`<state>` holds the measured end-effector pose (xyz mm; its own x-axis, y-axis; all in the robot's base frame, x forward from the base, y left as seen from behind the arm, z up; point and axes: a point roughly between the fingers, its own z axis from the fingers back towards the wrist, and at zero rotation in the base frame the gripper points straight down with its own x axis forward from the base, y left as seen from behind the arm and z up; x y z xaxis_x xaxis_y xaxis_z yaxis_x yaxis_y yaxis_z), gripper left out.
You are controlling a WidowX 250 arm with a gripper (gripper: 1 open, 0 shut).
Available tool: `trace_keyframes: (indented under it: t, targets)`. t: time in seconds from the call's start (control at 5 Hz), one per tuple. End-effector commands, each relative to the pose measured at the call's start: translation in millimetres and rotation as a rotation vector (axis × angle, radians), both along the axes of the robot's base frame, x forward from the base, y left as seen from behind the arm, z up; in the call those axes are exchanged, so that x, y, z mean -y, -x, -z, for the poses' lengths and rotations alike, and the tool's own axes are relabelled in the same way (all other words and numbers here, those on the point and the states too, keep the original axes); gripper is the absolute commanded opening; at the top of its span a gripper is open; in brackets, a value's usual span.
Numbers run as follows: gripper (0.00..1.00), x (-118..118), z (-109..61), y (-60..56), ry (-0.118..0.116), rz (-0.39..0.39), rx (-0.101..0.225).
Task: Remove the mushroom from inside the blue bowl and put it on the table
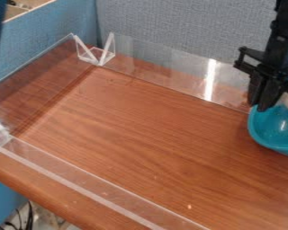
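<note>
The blue bowl (279, 133) sits at the right edge of the table (134, 126), partly cut off by the frame. My black gripper (268, 104) hangs straight down just above the bowl's rim, its fingers drawn together. The fingertips are dark and small in this view, so I cannot make out whether anything sits between them. I cannot pick out the mushroom; the part of the bowl's inside that shows is plain teal.
Low clear acrylic walls (171, 56) edge the wooden tabletop at the back, left and front. A clear bracket (94, 49) stands in the far left corner. A blue-grey fabric panel rises behind the back wall.
</note>
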<state>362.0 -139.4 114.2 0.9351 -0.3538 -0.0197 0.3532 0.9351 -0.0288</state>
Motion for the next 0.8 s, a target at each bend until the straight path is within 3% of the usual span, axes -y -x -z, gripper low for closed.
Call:
trace_keyframes:
  t: [0.0, 0.2, 0.4, 0.6]
  targets:
    - [0.0, -27.7, -73.6, -0.9, 0.02, -0.053, 0.154]
    - [0.0, -76.7, -90.7, -4.5, -0.02, -0.233, 0.201]
    - [0.0, -125.6, -91.6, -9.3, -0.046, -0.365, 0.192]
    - [0.0, -125.6, -84.7, -0.6, -0.046, -0.325, 0.163]
